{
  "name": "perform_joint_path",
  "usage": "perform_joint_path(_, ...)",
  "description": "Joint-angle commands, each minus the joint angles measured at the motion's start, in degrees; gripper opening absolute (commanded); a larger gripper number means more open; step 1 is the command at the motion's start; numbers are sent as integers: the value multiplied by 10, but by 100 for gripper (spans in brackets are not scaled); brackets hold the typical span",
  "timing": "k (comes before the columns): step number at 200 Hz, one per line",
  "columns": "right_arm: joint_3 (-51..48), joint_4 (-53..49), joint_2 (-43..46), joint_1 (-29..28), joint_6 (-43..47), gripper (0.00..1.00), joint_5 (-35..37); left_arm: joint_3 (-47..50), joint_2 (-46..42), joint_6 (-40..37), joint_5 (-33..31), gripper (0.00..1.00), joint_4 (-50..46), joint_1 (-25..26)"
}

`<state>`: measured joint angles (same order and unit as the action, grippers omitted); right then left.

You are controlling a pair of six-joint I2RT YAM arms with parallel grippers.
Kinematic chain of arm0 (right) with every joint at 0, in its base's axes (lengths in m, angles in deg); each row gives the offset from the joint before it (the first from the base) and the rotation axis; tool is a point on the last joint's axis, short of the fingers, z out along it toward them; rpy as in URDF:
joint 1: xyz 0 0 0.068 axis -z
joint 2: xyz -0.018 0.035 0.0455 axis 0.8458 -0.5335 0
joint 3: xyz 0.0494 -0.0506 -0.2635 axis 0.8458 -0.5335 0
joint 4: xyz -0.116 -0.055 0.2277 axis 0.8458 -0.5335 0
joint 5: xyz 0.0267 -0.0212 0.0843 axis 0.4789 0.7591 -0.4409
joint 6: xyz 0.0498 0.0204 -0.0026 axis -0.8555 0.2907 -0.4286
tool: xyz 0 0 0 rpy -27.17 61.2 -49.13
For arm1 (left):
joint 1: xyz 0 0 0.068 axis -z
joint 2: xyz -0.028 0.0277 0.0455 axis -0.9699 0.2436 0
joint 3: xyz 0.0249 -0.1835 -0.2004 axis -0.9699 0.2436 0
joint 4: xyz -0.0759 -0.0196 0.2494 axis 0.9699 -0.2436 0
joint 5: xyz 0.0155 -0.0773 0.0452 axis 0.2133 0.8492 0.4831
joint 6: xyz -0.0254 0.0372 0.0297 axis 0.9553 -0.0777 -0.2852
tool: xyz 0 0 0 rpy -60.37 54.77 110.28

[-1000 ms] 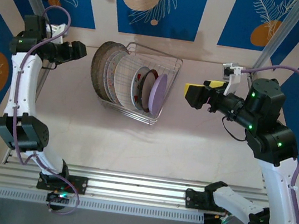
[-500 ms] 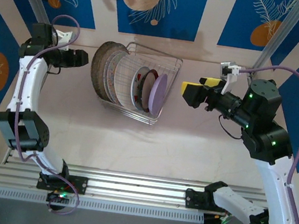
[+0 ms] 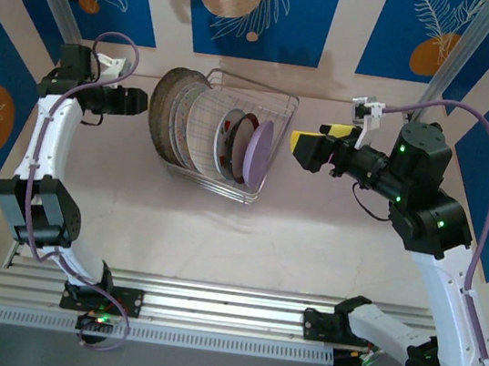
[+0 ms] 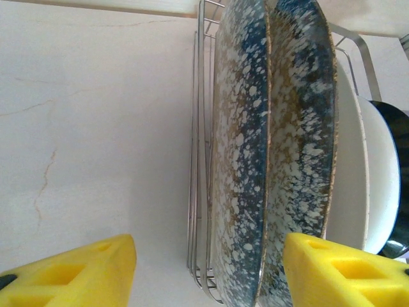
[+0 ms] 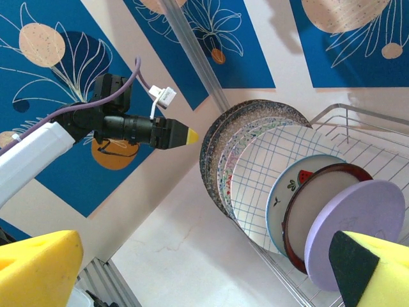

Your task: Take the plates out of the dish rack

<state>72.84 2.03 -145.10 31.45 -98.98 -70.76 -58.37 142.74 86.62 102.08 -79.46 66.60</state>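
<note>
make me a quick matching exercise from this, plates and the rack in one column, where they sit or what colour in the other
Column 1
1. speckled plate
2. grid-lined plate
3. lilac plate
4. dish rack

Column 2
A. right end of the row
B. thin silver wire
C. left end of the row
D. white, standing mid-row

Pairs: 1-C, 2-D, 3-A, 4-B

I note a pale worktop (image 3: 218,234) with hairline cracks (image 4: 41,185). Blue leaf-patterned wall panels (image 3: 252,9) run from 9 through 12 to 3 o'clock. Ribbed aluminium rail (image 3: 228,296) along the 6 o'clock edge.
</note>
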Motion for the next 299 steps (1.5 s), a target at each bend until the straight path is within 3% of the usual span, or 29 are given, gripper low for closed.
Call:
perform_joint_path(1,12,-4,5,-6,0,100,-6,0,-27,-9,37,62,9,3)
perform_joint_path(50,8,-8,-1,-7,-5,100,0,14,-19,7,44,62,17,15)
perform_joint_path(210,1,-12,1,-11,-17,100,-4,-22,51,-39,48,41,-3,30)
perform_joint_path(299,-1,-11,-1,-13,-20,100,-8,-46,82,-39,32,40,-14,47)
